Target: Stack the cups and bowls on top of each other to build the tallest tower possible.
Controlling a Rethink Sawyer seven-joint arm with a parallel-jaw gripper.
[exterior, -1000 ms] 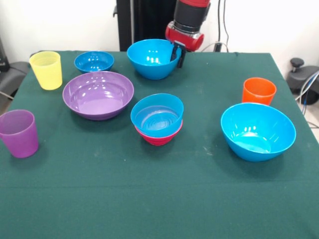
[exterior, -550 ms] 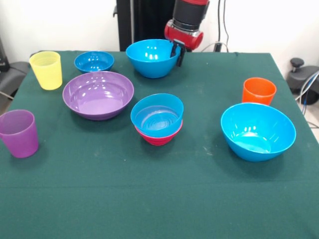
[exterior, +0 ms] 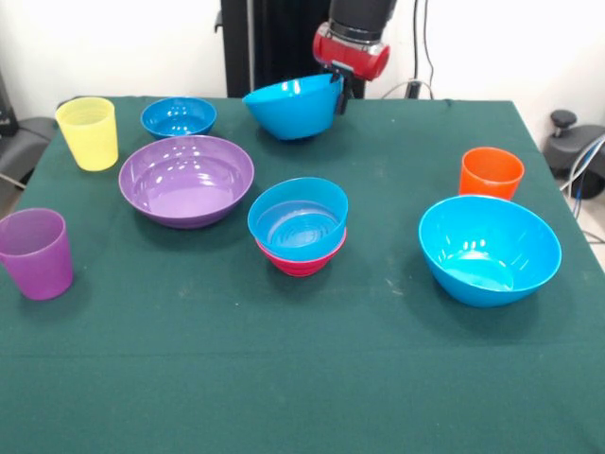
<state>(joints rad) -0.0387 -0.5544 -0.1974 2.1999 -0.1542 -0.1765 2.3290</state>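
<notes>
Your gripper point(exterior: 338, 92) is clamped on the rim of a tilted blue bowl point(exterior: 293, 109), lifted at the far side. Nearest you, the tower point(exterior: 299, 227) is only blue on magenta; everything else waits unstacked.

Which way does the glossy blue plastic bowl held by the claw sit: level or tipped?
Tipped. The glossy blue plastic bowl hangs from the claw by one rim, its opposite side lower.
</notes>
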